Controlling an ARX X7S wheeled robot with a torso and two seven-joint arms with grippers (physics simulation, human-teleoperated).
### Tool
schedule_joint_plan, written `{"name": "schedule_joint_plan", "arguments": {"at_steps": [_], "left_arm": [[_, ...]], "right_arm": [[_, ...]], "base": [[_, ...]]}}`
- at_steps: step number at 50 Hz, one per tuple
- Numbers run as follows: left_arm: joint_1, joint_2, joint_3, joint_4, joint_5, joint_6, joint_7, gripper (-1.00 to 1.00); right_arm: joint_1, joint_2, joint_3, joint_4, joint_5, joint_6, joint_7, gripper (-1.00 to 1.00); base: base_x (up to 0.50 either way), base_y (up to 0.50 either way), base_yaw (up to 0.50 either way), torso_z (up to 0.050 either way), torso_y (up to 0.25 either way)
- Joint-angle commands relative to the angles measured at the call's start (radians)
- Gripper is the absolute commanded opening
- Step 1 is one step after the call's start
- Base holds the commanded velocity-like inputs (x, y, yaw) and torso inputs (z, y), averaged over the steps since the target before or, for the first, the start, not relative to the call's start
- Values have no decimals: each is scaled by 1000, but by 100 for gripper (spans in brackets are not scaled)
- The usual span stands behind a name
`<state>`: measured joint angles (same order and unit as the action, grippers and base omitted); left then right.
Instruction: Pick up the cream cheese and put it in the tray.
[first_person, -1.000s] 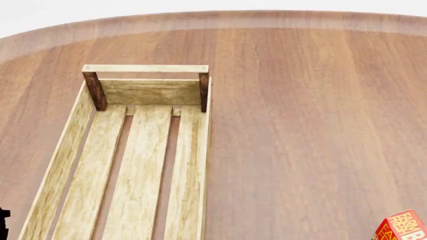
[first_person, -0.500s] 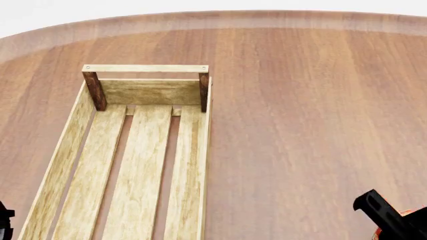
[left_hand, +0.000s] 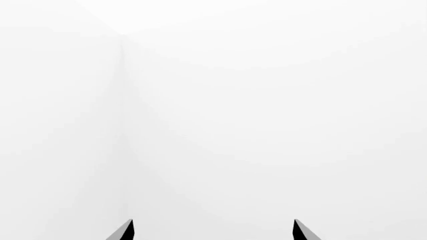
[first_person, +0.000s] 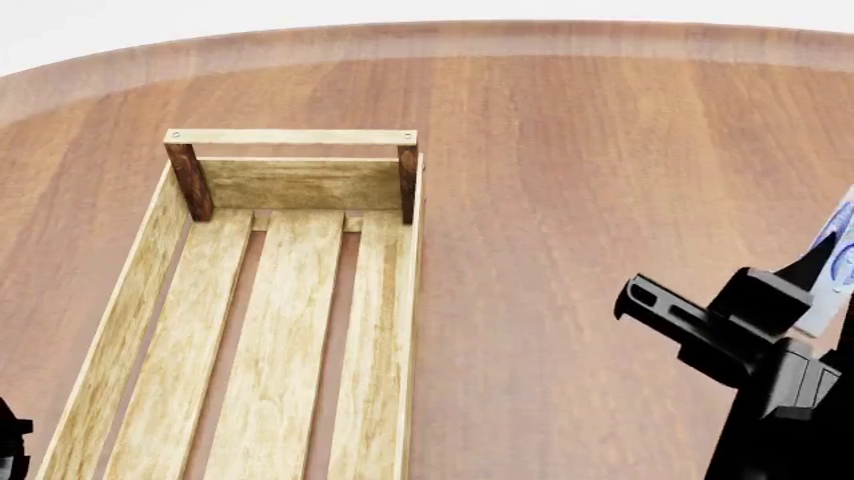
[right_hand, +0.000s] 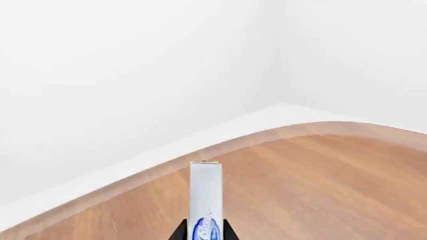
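At the right edge of the head view, the right gripper (first_person: 817, 268) pinches the cream cheese (first_person: 835, 262) edge-on, lifted above the wooden table (first_person: 601, 170). Well apart to the left lies the tray (first_person: 304, 184), its slats bare. Only the left gripper (left_hand: 212, 231) fingertips show, spread apart against white.

pale blue-white cream cheese (right_hand: 205, 200), light-wood tray (first_person: 280, 330)

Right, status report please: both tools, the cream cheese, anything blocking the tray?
Right tool shut on cream cheese, lifted above table. Left tool open, holding nothing. Tray bare inside, nothing in the way.
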<state>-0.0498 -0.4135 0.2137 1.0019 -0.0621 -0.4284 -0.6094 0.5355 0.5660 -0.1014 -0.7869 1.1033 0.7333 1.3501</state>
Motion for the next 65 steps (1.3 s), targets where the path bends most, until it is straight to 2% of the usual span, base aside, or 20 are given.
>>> {"name": "schedule_joint_plan", "arguments": {"at_steps": [1,10,26,43,59,65], "left_arm": [[6,22,-38,-4,-20,-5,9,100],[5,18,-39,-1,-25,-8,4,100],[-1,13,-34,-9,-29,-7,-3,100],[-3,7,-30,-12,-32,-8,-10,100],[0,3,-34,-39,-43,14,-13,100],[-1,1,-38,-51,-47,20,-14,100]], "right_arm": [[161,-23,-84,119,-53,47,-133,-100],[315,-69,-210,239,-104,104,-228,-100],[470,-160,-370,488,-233,72,-420,-100],[618,-304,-539,862,-347,-42,-727,-100],[697,-433,-590,1210,-371,-198,-1008,-100],[734,-517,-598,1426,-387,-284,-1103,-100]], "base": [[0,0,0,0,0],[0,0,0,0,1],[0,0,0,0,1],[0,0,0,0,1],[0,0,0,0,1],[0,0,0,0,0]]}}
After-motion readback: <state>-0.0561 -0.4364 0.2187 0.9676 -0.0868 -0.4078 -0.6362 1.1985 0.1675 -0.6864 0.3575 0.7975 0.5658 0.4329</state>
